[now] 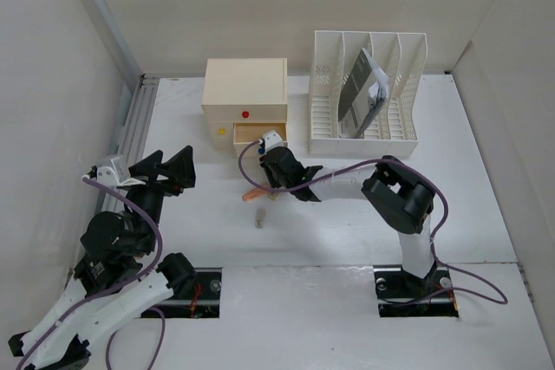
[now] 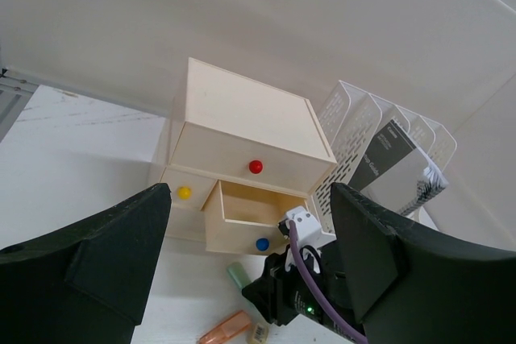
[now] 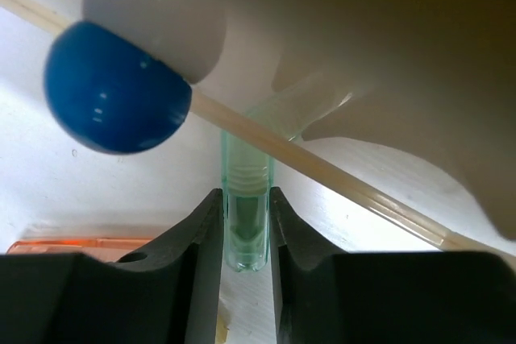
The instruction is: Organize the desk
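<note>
The white desk (image 1: pixel 199 240) carries a cream three-drawer box (image 1: pixel 245 84) whose lower right drawer (image 1: pixel 258 133) stands open. My right gripper (image 1: pixel 267 178) reaches in front of that drawer. In the right wrist view it (image 3: pixel 244 195) is shut on a translucent green marker (image 3: pixel 244 235), just below the drawer's blue knob (image 3: pixel 113 90). The marker's far end runs under the drawer's front edge. An orange highlighter (image 1: pixel 253 194) lies on the desk beside it. My left gripper (image 1: pixel 172 162) is open and empty, left of the box, above the desk.
A white slotted file rack (image 1: pixel 364 84) with a grey booklet (image 1: pixel 362 93) stands at the back right. A small tan piece (image 1: pixel 260 218) lies near the orange highlighter. The box has a red knob (image 2: pixel 255 167) and a yellow knob (image 2: pixel 185 192). Walls close in on three sides.
</note>
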{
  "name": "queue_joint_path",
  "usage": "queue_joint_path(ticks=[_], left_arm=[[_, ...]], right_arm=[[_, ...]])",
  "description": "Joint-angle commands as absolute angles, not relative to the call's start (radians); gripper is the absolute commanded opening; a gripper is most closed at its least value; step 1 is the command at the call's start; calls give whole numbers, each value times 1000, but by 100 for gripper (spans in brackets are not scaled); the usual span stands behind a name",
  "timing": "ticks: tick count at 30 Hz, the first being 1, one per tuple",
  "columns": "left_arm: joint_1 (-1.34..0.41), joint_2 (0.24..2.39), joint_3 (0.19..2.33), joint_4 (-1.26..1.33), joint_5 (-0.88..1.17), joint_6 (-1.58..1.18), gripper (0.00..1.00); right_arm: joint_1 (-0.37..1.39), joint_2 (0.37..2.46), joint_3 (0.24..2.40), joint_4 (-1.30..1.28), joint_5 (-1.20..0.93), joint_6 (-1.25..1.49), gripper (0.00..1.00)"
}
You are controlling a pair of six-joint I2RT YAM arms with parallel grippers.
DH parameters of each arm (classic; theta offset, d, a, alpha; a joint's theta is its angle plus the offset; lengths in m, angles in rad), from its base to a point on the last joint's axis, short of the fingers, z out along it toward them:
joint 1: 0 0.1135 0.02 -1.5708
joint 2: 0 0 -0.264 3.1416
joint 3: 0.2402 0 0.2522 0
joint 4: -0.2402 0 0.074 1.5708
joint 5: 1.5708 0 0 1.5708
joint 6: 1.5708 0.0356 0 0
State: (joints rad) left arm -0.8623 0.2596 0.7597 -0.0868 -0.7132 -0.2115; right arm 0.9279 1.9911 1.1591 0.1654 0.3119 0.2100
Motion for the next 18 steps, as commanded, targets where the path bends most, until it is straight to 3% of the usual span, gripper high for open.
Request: queue_joint_path(ticks=[1,6,18], left_arm=[[-865,250,756,-41,-721,-193,78],[-865,250,756,-41,-721,-193,78],[-865,250,756,-41,-730,-193,78]], right_arm=[[910,2063,1140,25,279,256,26],[919,2054,1140,25,288,247,14],[968,1950,1118,34,322,216,12]])
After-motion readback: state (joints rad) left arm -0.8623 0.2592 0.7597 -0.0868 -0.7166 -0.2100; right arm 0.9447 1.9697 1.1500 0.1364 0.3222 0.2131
